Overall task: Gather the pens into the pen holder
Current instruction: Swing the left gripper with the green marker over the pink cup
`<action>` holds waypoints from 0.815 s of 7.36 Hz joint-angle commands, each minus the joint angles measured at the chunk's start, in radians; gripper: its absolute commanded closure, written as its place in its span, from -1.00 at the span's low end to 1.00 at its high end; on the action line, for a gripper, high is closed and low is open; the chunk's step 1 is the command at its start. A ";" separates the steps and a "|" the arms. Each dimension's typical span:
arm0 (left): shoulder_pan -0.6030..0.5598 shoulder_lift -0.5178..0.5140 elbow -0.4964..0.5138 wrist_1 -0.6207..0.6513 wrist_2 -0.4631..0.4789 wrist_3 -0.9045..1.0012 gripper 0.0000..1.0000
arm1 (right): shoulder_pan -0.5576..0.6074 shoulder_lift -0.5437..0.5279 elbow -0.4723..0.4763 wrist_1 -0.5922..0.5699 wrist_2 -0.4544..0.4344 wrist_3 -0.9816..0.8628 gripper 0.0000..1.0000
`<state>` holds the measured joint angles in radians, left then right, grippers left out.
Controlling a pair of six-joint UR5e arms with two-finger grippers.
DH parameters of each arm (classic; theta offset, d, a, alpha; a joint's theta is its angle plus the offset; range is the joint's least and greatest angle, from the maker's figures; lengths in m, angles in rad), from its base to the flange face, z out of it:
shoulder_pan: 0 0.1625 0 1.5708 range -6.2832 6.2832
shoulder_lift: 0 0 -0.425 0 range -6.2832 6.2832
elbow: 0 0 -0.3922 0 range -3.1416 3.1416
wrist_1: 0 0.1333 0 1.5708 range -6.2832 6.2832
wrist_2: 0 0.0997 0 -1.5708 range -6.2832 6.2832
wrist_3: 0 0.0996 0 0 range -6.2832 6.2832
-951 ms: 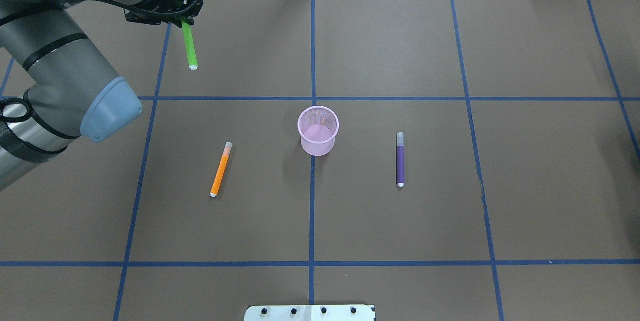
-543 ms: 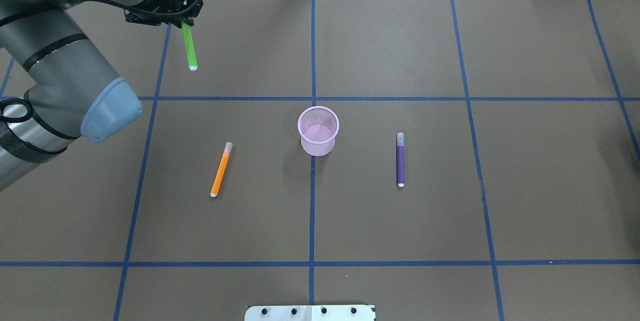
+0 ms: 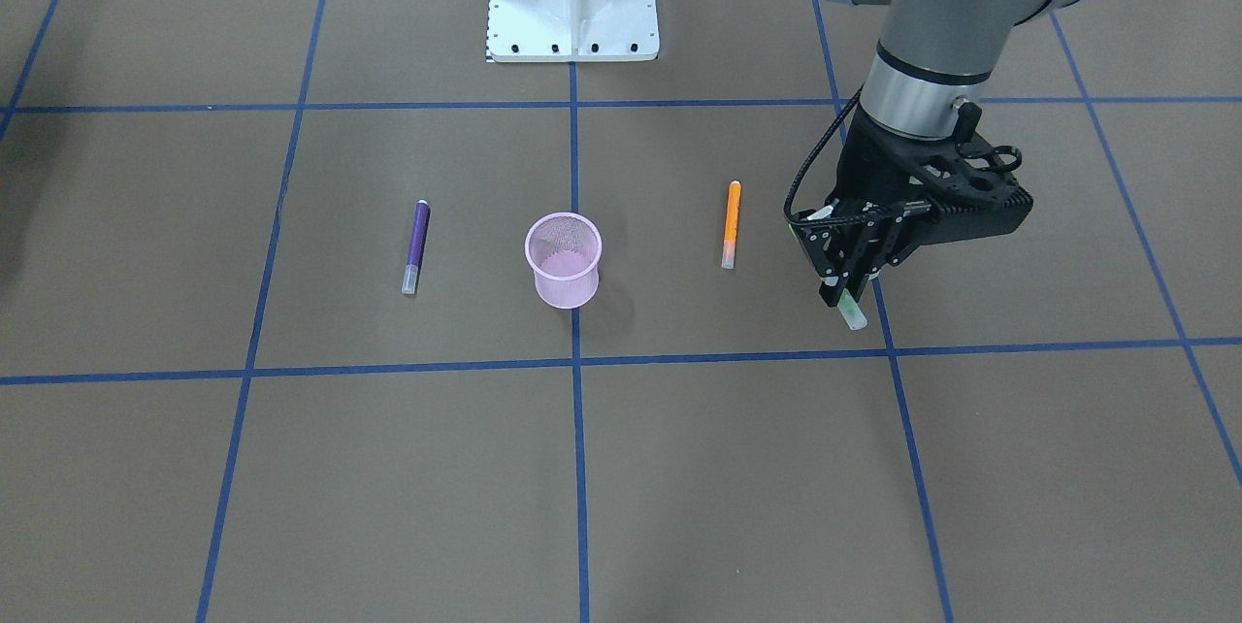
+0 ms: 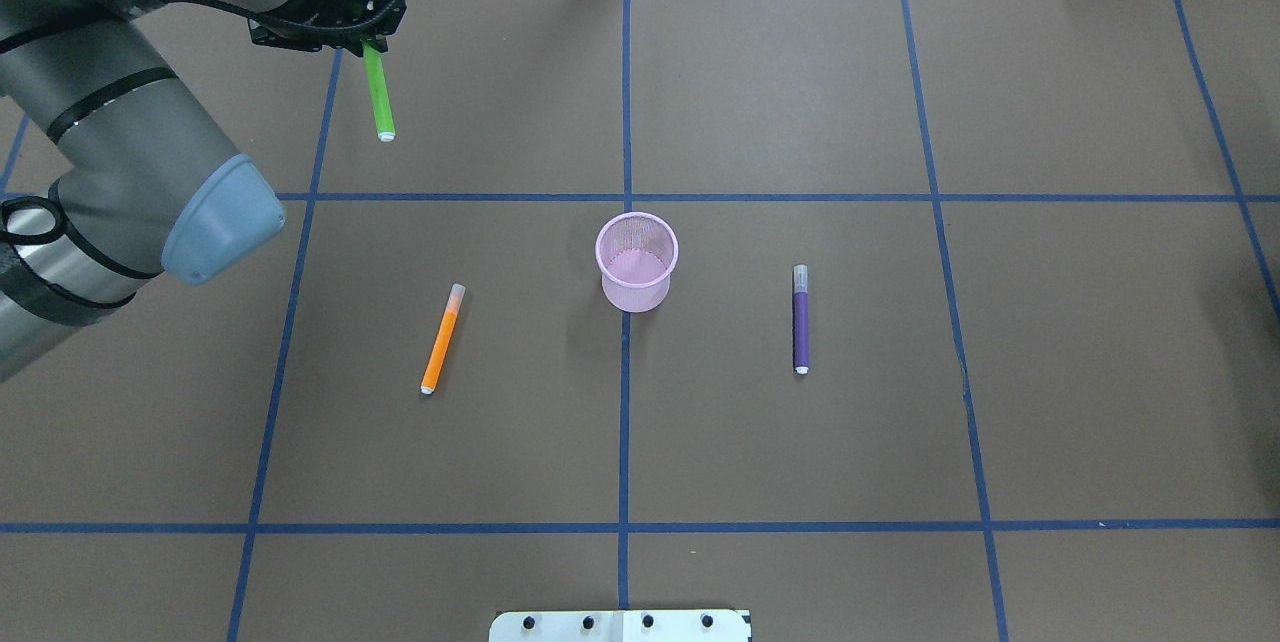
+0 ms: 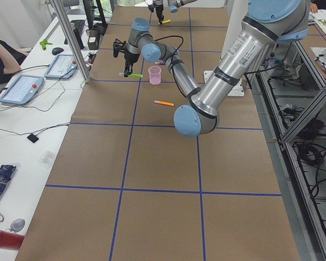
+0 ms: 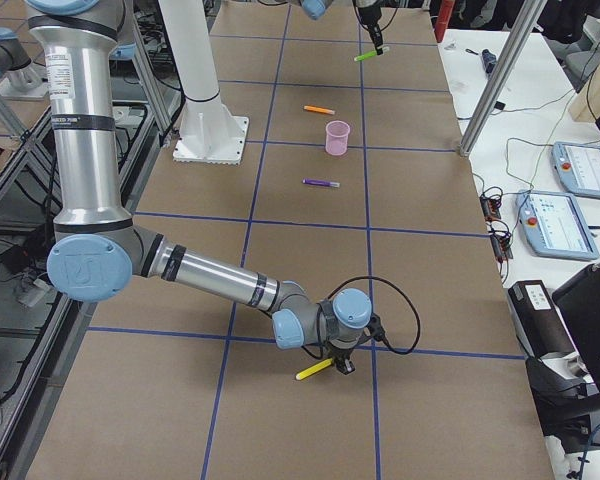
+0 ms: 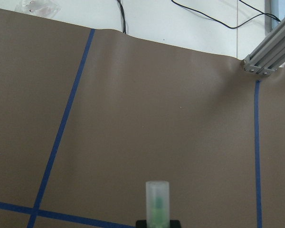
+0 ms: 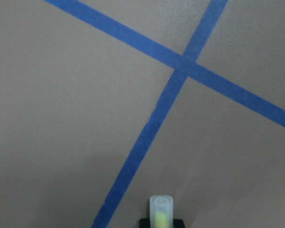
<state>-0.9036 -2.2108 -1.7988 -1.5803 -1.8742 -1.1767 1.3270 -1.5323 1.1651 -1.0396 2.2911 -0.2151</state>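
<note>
Only right tool closed, left tool clamping green pen, right tool clamping yellow pen

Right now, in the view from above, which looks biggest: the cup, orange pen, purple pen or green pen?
1. Cup, the widest.
2. Orange pen and purple pen: alike, no ranking.
Green pen: partly hidden in the left gripper, so unsure.

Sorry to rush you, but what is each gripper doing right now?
Left gripper: closed on the green pen.
Right gripper: closed on the yellow pen.
</note>
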 commanded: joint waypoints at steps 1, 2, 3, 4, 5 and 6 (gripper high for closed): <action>0.012 -0.015 0.007 -0.001 0.027 -0.017 1.00 | 0.001 0.012 0.013 -0.003 0.022 0.003 1.00; 0.047 -0.032 0.013 -0.001 0.100 -0.027 1.00 | 0.018 0.032 0.013 -0.014 0.069 0.008 1.00; 0.078 -0.038 0.021 -0.003 0.139 -0.061 1.00 | 0.061 0.052 0.028 -0.058 0.108 0.007 1.00; 0.106 -0.047 0.022 -0.003 0.183 -0.079 1.00 | 0.099 0.054 0.066 -0.077 0.113 0.006 1.00; 0.168 -0.053 0.022 -0.019 0.299 -0.157 1.00 | 0.115 0.064 0.102 -0.138 0.113 0.006 1.00; 0.208 -0.076 0.022 -0.027 0.413 -0.173 1.00 | 0.120 0.098 0.123 -0.220 0.113 0.006 1.00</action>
<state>-0.7524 -2.2659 -1.7772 -1.5959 -1.5956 -1.3069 1.4302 -1.4654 1.2537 -1.1714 2.4006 -0.2087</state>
